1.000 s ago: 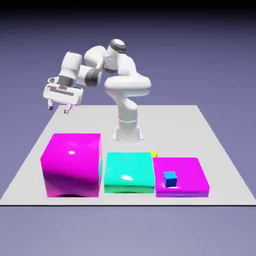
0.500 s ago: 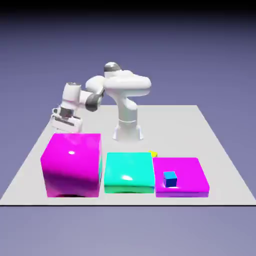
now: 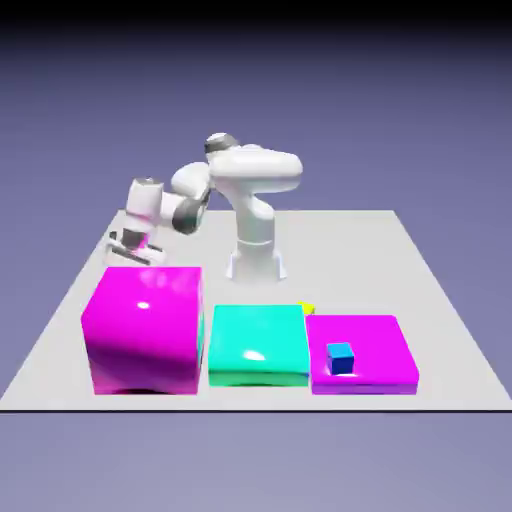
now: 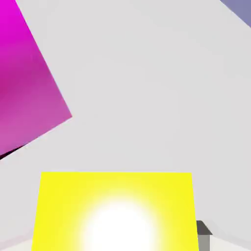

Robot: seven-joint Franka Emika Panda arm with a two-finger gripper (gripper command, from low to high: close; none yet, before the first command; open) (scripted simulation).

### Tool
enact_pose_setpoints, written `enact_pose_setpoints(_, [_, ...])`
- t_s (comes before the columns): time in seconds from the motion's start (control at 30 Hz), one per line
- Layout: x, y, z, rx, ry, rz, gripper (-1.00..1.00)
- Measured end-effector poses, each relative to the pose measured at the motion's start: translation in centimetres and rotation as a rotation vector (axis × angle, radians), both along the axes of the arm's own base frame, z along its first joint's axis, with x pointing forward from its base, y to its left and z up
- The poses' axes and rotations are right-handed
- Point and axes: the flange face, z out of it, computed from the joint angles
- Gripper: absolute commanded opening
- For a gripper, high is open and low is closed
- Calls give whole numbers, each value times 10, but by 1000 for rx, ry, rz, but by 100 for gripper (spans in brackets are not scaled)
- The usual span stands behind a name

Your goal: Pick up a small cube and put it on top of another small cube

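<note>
Since earlier frame the arm dropped, so in ext. view gripper sits low behind big magenta block, well apart from yellow cube; in hand view fingers look clamped on small cube, glare-bright: grasp seems done, lift, carry and stacking left.

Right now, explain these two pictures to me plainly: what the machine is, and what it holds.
The white machine is a robot arm standing on a grey table. One picture looks on from across the table. The other comes from a camera on its gripper, which is low behind the tall magenta block. Also on the table are a teal block, a flat magenta block carrying a blue cube, and a yellow sliver behind them, likely another cube. In the hand view the gripper is shut on a small cube, which looks yellow under glare.
</note>
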Motion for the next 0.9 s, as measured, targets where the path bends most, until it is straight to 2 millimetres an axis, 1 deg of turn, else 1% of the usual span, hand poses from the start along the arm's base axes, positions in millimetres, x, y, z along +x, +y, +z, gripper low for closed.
enact_pose_setpoints(0.03, [-3,-8,-6,35,11,17,-100])
enact_pose_setpoints(0.13, [-12,-36,1,68,1,93,-100])
enact_pose_setpoints(0.23, [-21,-65,12,91,-27,166,-100])
enact_pose_setpoints(0.33, [-27,-91,28,99,-67,241,-100])
enact_pose_setpoints(0.5, [3,-79,77,28,-95,513,-100])
enact_pose_setpoints(0.63, [32,-63,114,-33,-118,730,-100])
enact_pose_setpoints(0.77, [63,-40,148,-96,-143,947,-100])
enact_pose_setpoints(0.9, [95,-10,179,-159,-170,1162,-100])
